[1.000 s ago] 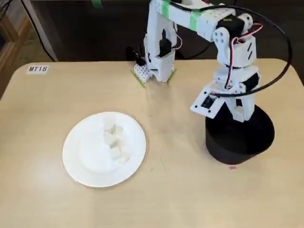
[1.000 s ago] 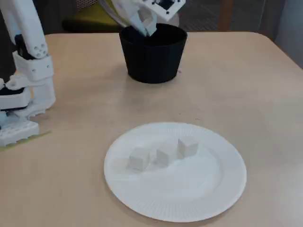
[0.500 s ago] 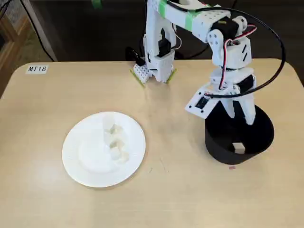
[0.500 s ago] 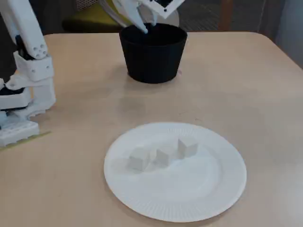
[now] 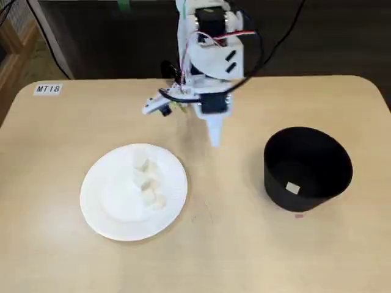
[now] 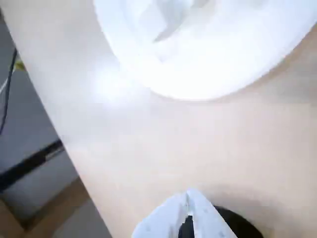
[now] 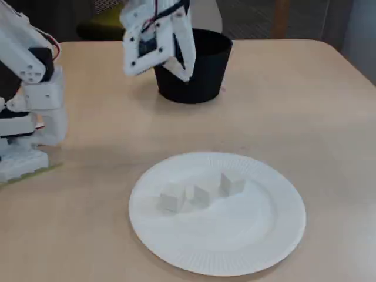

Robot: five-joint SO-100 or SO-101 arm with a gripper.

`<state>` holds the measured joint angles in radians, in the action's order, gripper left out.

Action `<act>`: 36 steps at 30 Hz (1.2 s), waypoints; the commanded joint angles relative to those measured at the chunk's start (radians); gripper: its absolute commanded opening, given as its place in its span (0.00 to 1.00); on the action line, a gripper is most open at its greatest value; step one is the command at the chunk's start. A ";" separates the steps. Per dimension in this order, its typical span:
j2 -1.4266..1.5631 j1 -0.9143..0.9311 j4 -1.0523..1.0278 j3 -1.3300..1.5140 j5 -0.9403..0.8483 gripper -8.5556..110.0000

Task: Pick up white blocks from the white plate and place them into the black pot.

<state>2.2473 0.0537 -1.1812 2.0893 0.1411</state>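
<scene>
Your gripper (image 5: 214, 139) is hanging between the pot (image 5: 308, 166) and the plate (image 5: 101, 201), pinched closed and holding nothing. Three blocks (image 7: 200, 192) are sitting in a row on the plate, and one block (image 5: 292, 188) is lying in the pot.

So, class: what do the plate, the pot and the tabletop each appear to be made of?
The white plate looks like paper, matte, given its finely ribbed rim. The black pot seems to be matte plastic or fabric; no shine shows, so it stays open. The table looks like smooth pale wood laminate.
</scene>
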 commanded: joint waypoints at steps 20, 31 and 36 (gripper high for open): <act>-0.336 0.540 -0.187 -0.124 -0.195 0.34; -0.618 0.522 -0.130 -0.302 -0.267 0.36; -0.681 0.517 -0.130 -0.324 -0.272 0.37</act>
<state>1.5693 0.5752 -1.3177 1.8101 -0.1289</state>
